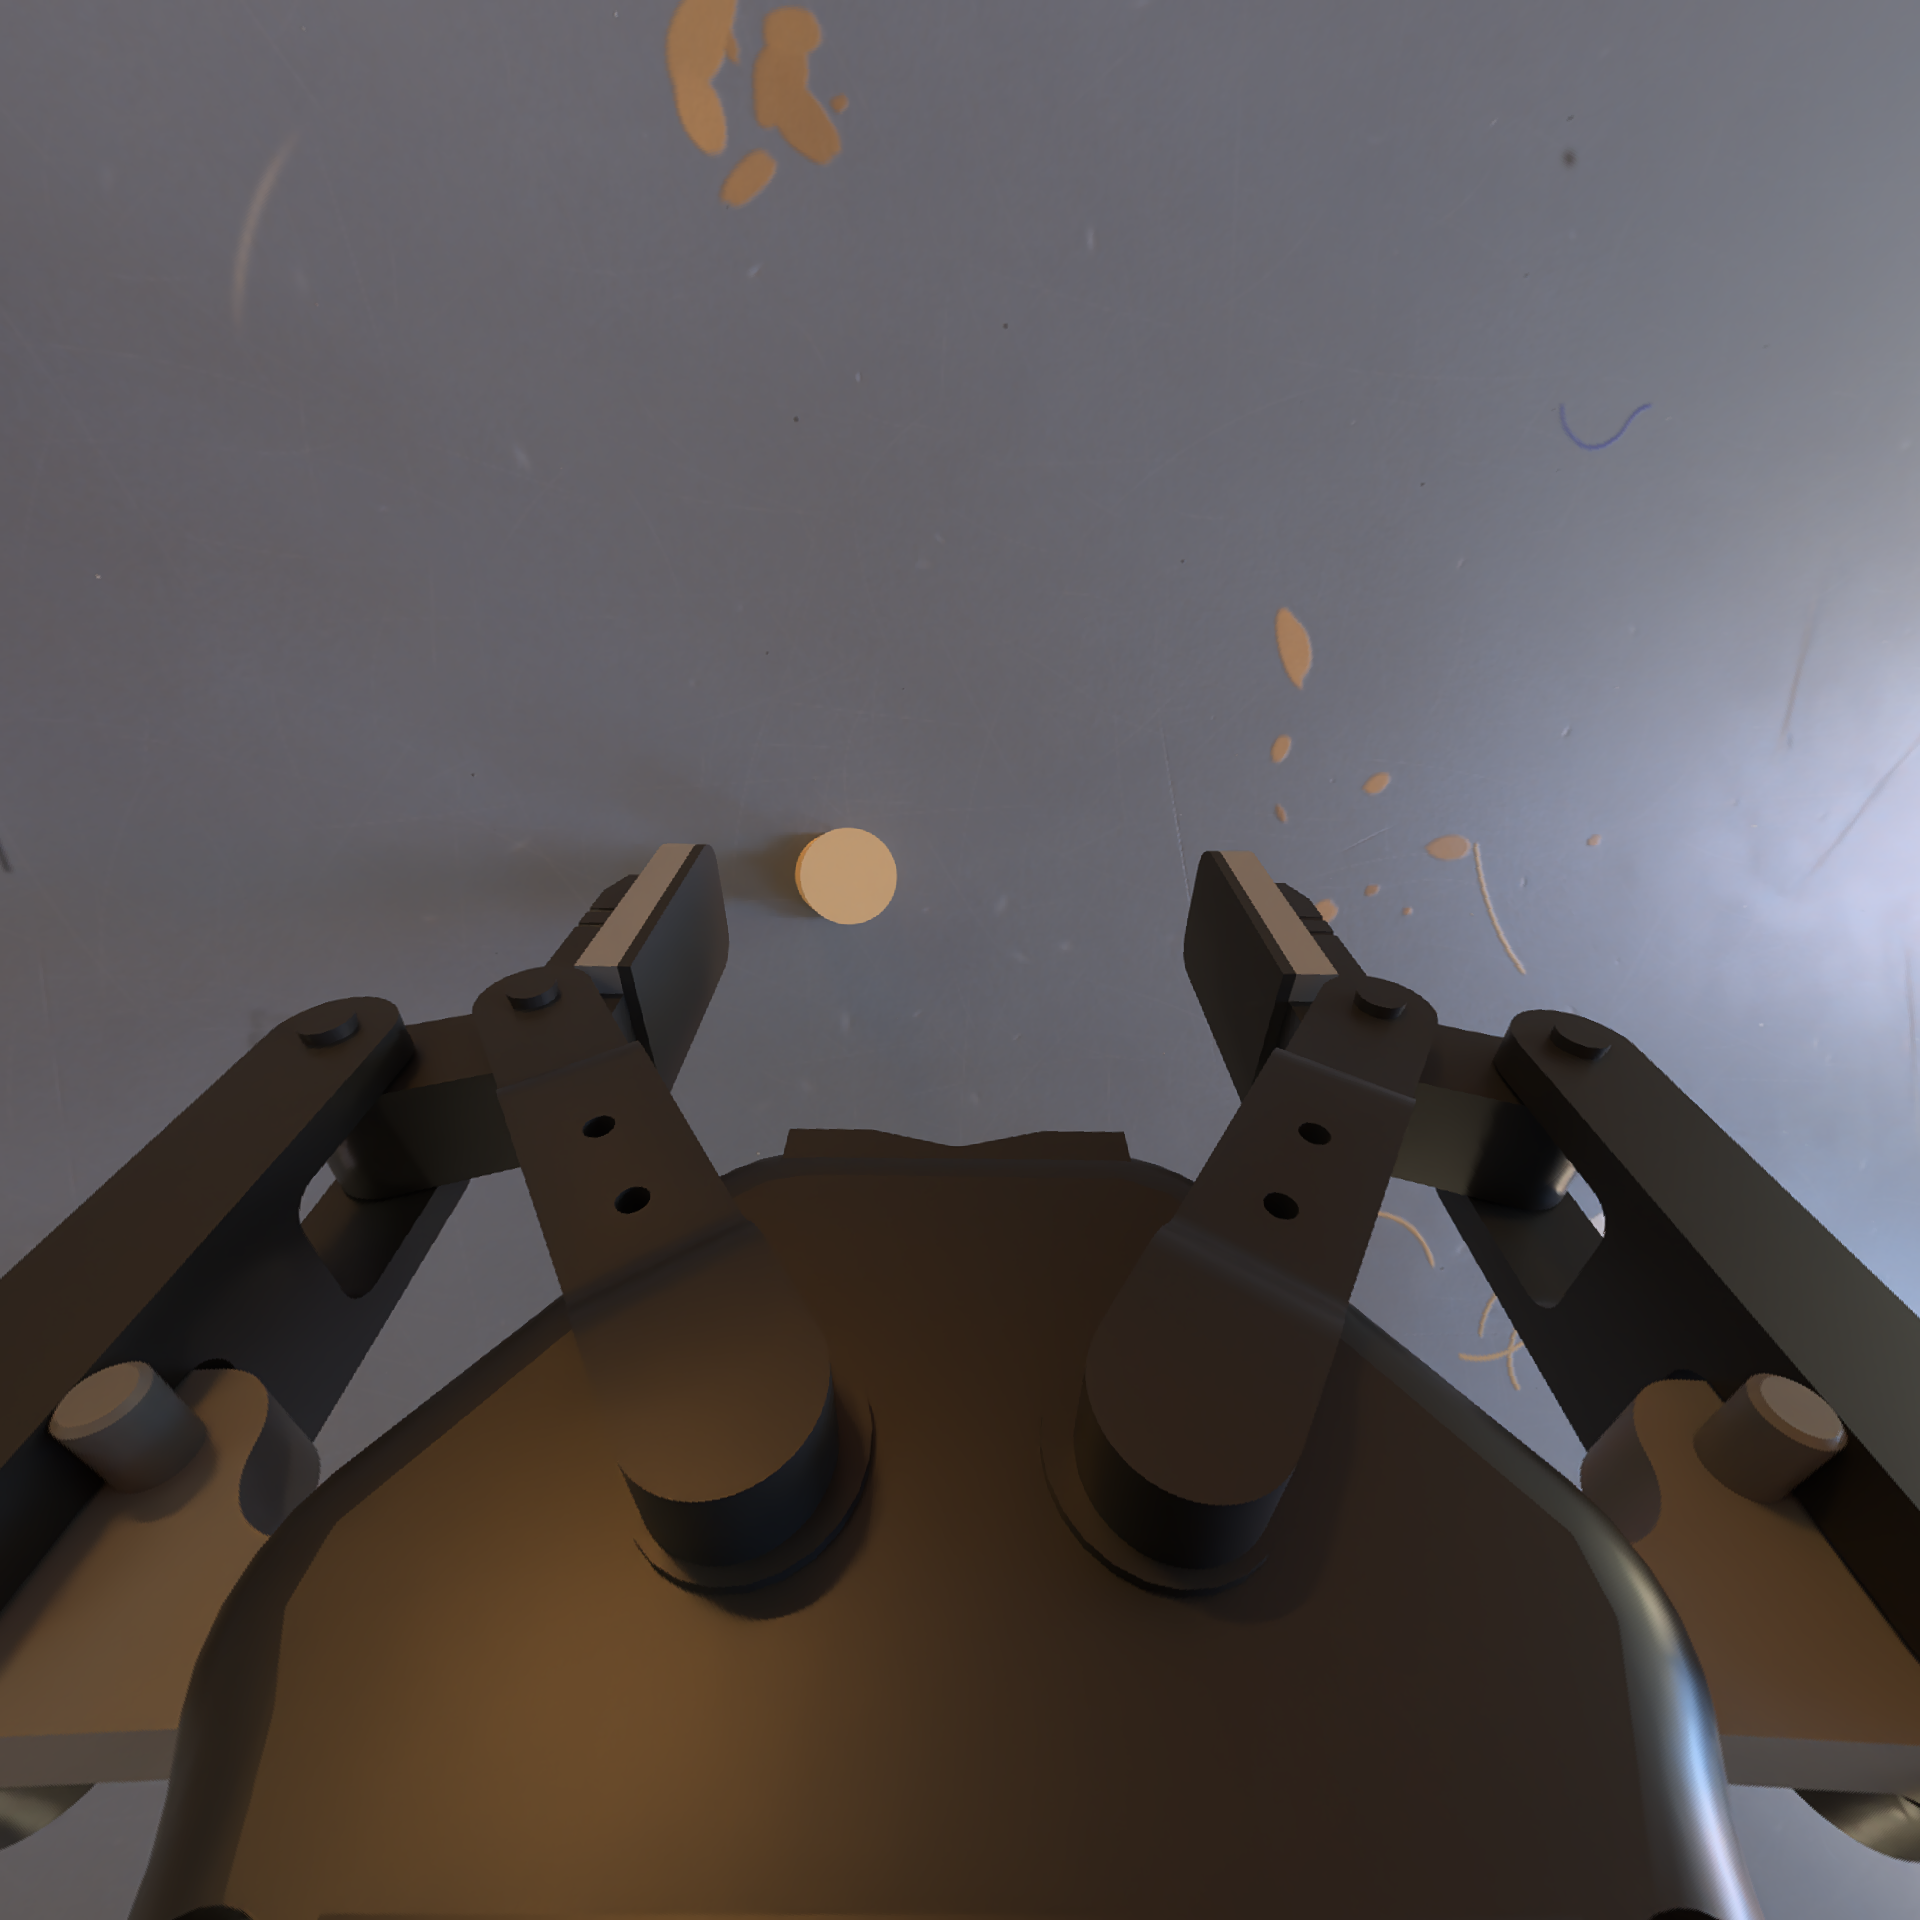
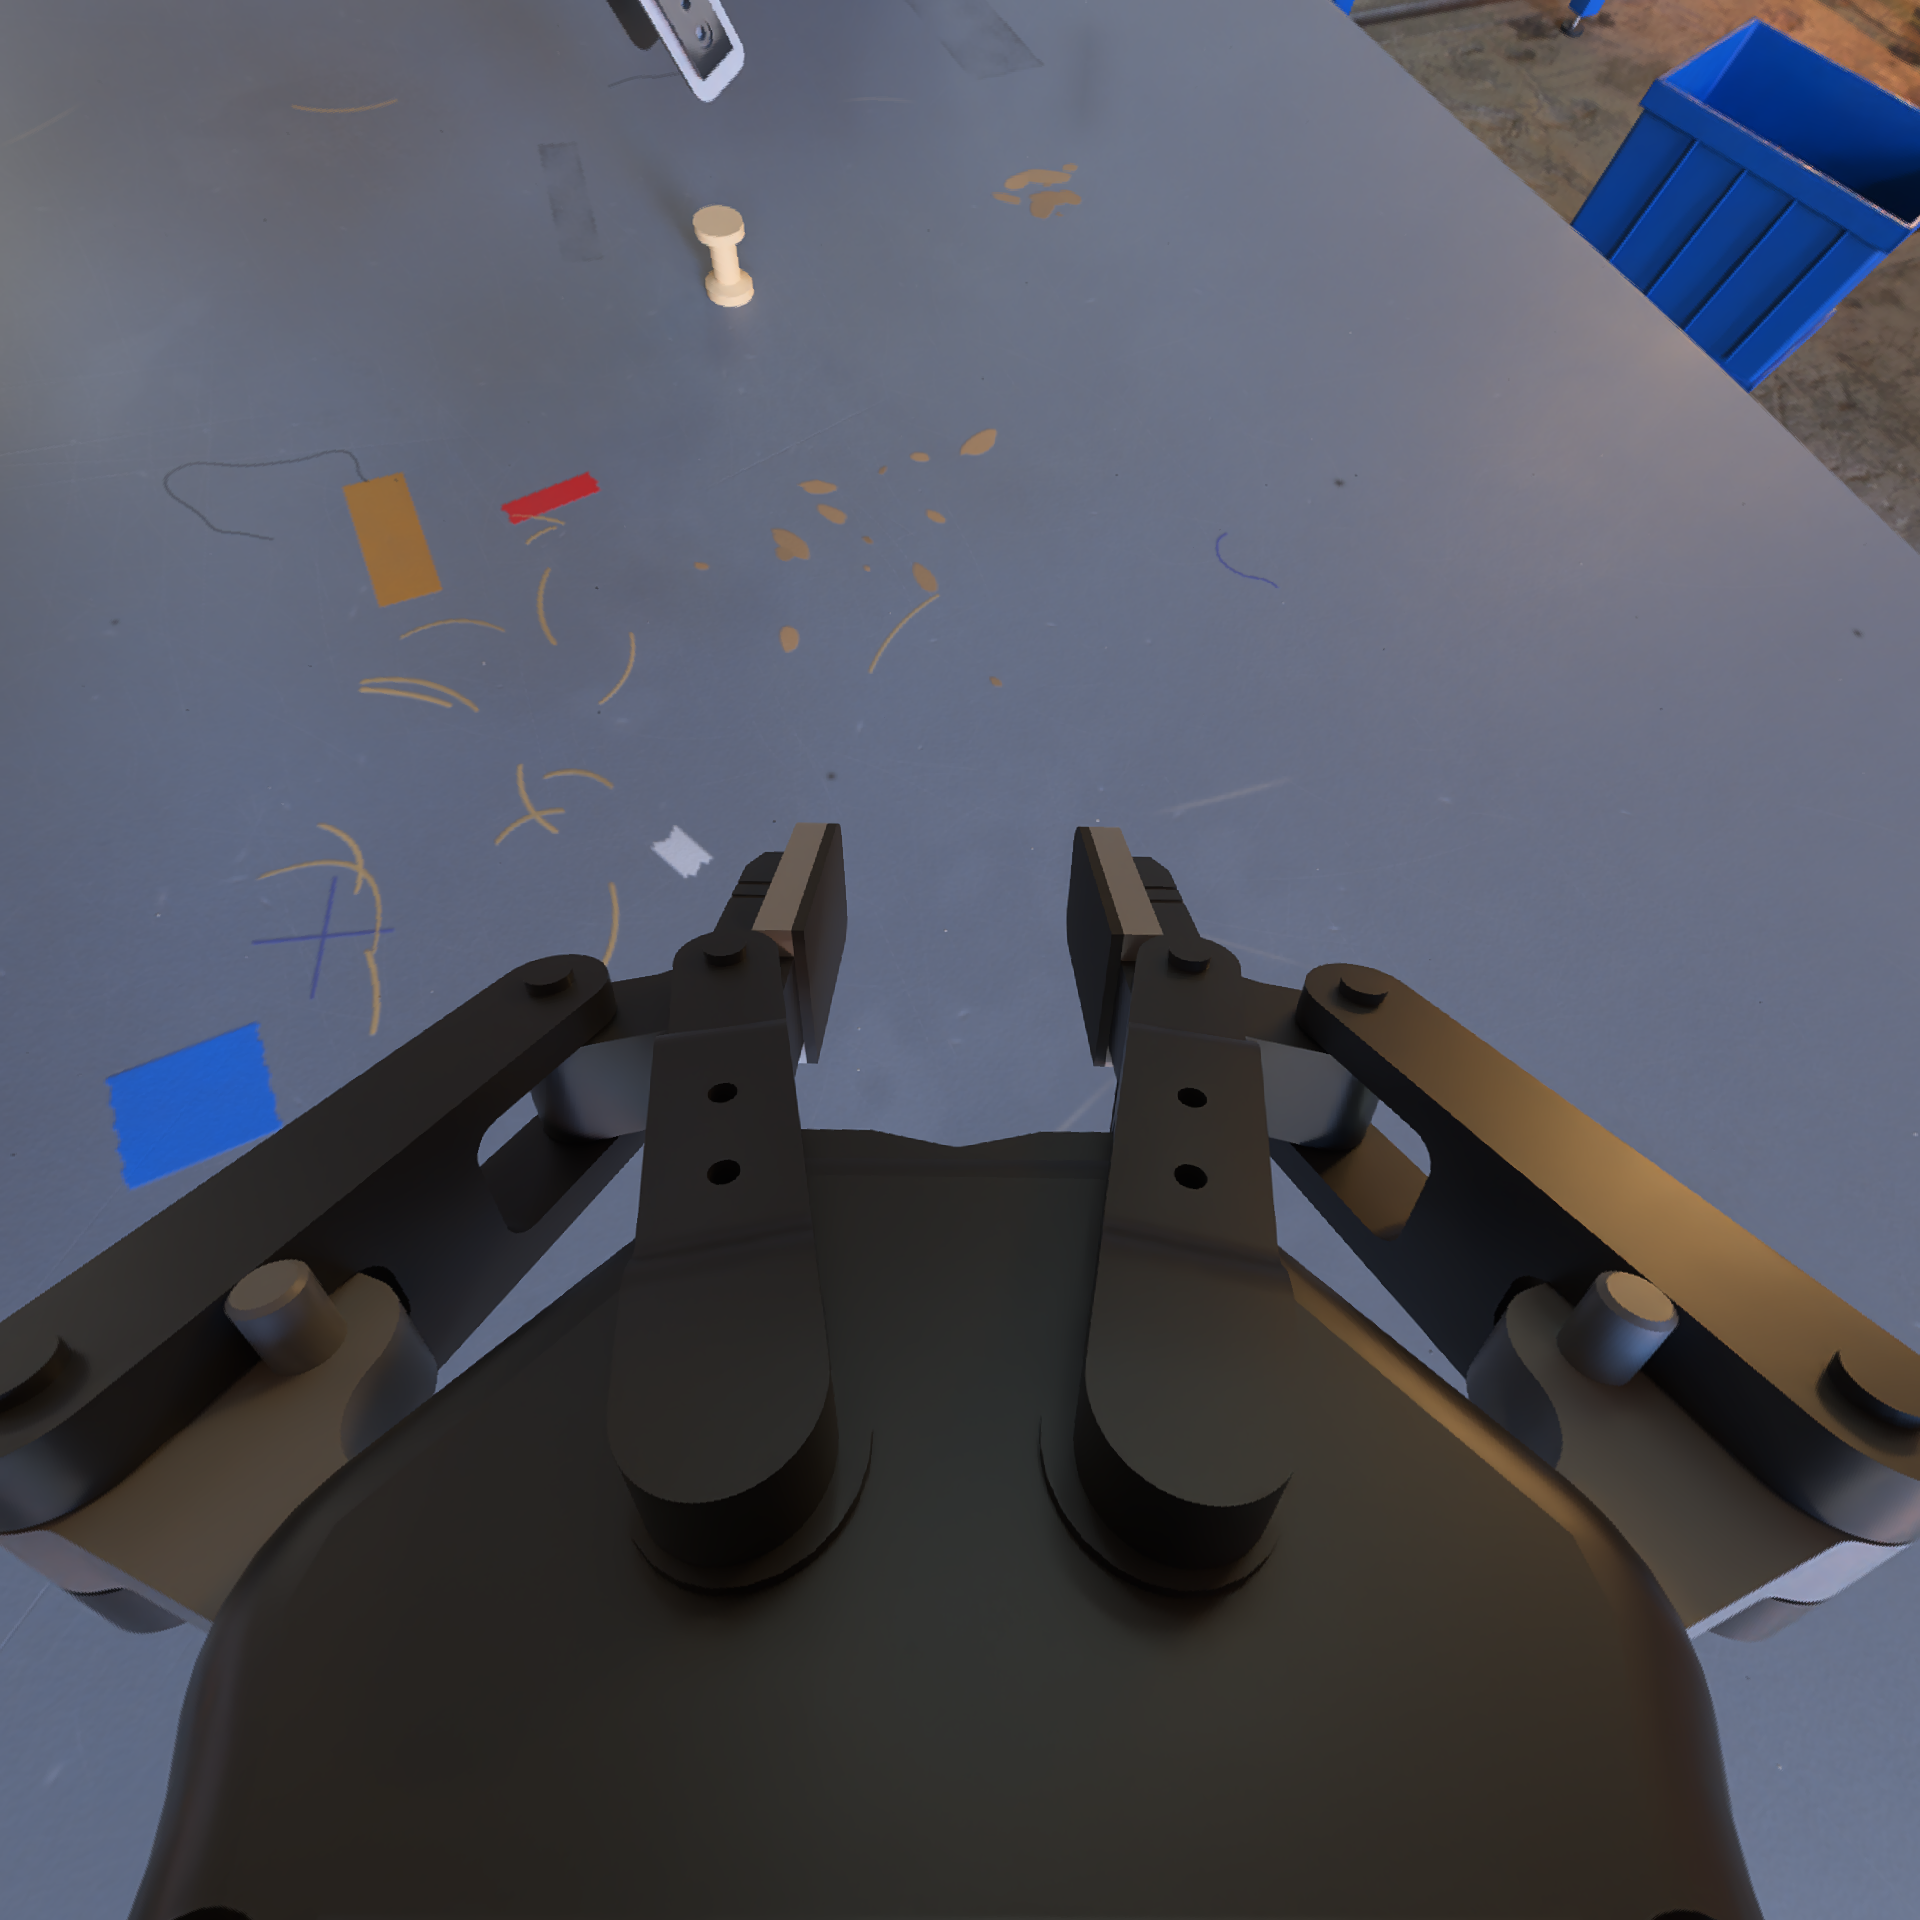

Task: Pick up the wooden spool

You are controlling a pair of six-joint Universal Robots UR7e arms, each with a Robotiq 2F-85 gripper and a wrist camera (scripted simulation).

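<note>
The grey table (image 2: 1351,644) fills both views, its top scuffed with fine scratches, tan smears and curled tan lines. Beyond its far right edge a blue bin (image 2: 1745,208) stands on rough brown ground, well apart from everything on the table.

The right gripper (image 2: 956,925) hovers over a bare stretch of table, fingers parted and holding nothing. The left gripper (image 1: 956,925) looks almost straight down, its fingers spread wide and empty. In the right wrist view a pale-edged part of that gripper shows at the top edge, just beyond the spool.

Flat patches lie on the table nearer the right gripper: a blue patch (image 2: 192,1101) at the left, an ochre rectangle (image 2: 393,538) farther off, a red strip (image 2: 551,497) just beside it, and a small white scrap (image 2: 682,852) near the right gripper's left fingertip. None of them lies between the left gripper and the spool.

The wooden spool (image 2: 723,256) stands upright on the table at the far side, alone, well apart from the patches. From the left wrist view the wooden spool (image 1: 846,875) shows only its round top, between the open fingers and closer to the left finger, not touching either.

A cluster of tan splotches (image 1: 753,99) lies beyond it, and smaller tan flecks (image 1: 1294,646) scatter toward the right finger.
</note>
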